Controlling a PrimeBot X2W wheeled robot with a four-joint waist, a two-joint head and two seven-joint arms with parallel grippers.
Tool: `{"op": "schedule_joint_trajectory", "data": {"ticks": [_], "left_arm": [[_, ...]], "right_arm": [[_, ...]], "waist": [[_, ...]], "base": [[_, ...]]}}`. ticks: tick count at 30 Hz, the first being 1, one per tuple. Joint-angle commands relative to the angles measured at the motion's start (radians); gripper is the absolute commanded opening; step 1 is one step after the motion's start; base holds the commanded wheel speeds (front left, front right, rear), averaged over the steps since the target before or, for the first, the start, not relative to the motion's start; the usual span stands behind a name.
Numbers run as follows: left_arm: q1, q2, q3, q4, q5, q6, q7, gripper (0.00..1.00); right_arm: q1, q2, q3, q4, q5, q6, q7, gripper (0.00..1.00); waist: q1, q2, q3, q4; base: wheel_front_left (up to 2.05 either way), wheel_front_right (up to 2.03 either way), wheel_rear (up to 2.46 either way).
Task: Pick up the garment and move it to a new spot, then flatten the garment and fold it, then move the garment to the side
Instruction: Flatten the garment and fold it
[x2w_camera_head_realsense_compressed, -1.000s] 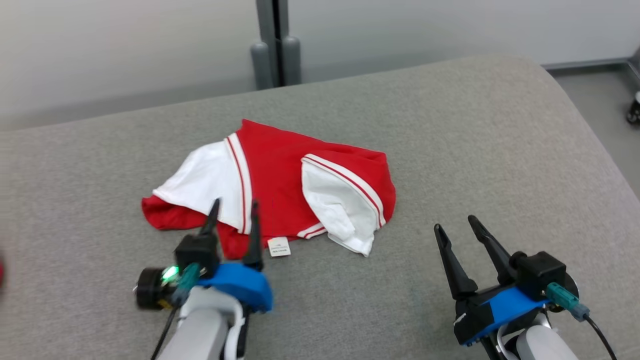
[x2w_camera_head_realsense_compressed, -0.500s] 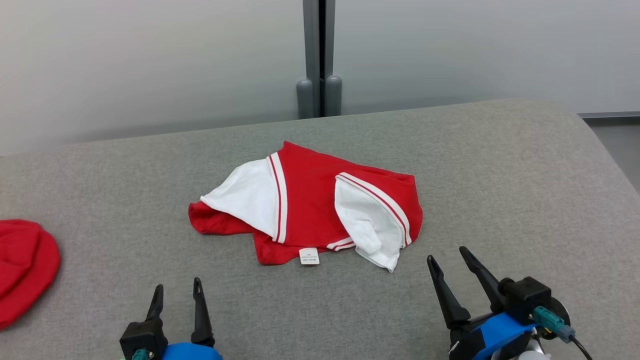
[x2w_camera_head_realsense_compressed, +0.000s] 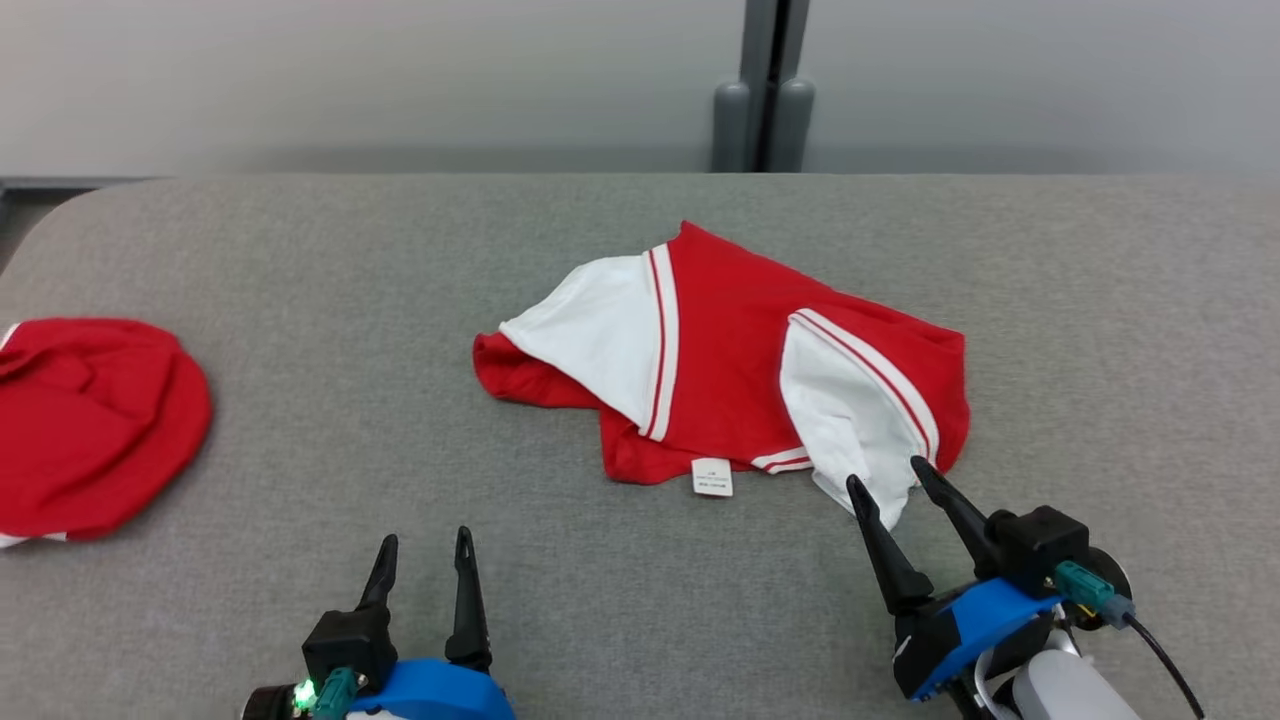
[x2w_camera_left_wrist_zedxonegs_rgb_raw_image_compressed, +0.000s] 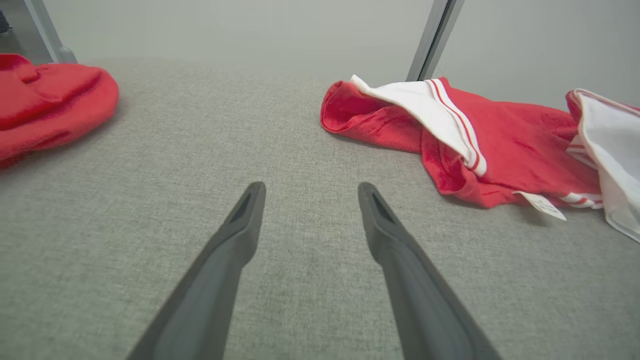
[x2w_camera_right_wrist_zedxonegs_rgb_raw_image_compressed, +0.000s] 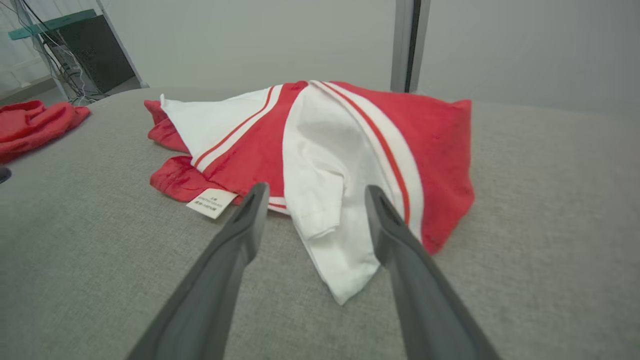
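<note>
Garment (x2w_camera_head_realsense_compressed: 730, 370) lies crumpled; left gripper (x2w_camera_head_realsense_compressed: 425, 537) and right gripper (x2w_camera_head_realsense_compressed: 885, 471) fingers (x2w_camera_head_realsense_compressed: 875, 535) spread wide, empty.

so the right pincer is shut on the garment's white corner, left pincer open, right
No: in the right wrist view the right pincer is open, straddling the white corner of the garment without gripping it. The left pincer is open, as you say.

Red fabric garment (x2w_camera_head_realsense_compressed: 730, 390) with two white panels trimmed in red-and-white stripes. Crumpled, partly folded over itself, lying flat-ish on grey cloth surface (x2w_camera_head_realsense_compressed: 1100, 300), right of centre. Small white label (x2w_camera_head_realsense_compressed: 711, 477) pokes out at near hem.
</note>
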Motion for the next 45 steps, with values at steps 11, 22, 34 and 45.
{"op": "schedule_joint_trajectory", "data": {"ticks": [11, 22, 34, 45], "left_arm": [[-0.052, -0.001, -0.066, -0.013, -0.033, 0.035, -0.003, 1.0], [-0.049, 0.0, -0.076, -0.008, -0.041, 0.034, -0.003, 1.0], [-0.007, 0.0, -0.079, 0.041, -0.059, 0.002, -0.003, 1.0], [0.032, 0.0, -0.104, 0.069, -0.083, -0.016, -0.003, 1.0]], "right_arm": [[-0.114, 0.002, -0.053, 0.152, -0.032, 0.0, -0.001, 0.93], [-0.078, 0.006, -0.063, -0.046, 0.029, 0.0, -0.001, 0.0], [-0.174, -0.086, -0.204, -0.283, 0.085, 0.0, -0.001, 0.0], [-0.357, -0.114, 0.027, -0.337, 0.115, 0.0, -0.001, 0.0]], "waist": [[-0.0001, 0.0001, 0.119, 0.126], [-0.0001, 0.0001, 0.071, 0.058], [-0.0001, 0.0001, -0.045, -0.018], [-0.0001, 0.0001, -0.103, 0.021]], "base": [[0.0, 0.0, 0.0], [0.0, 0.0, 0.0], [0.0, 0.0, 0.0], [0.0, 0.0, 0.0]]}}
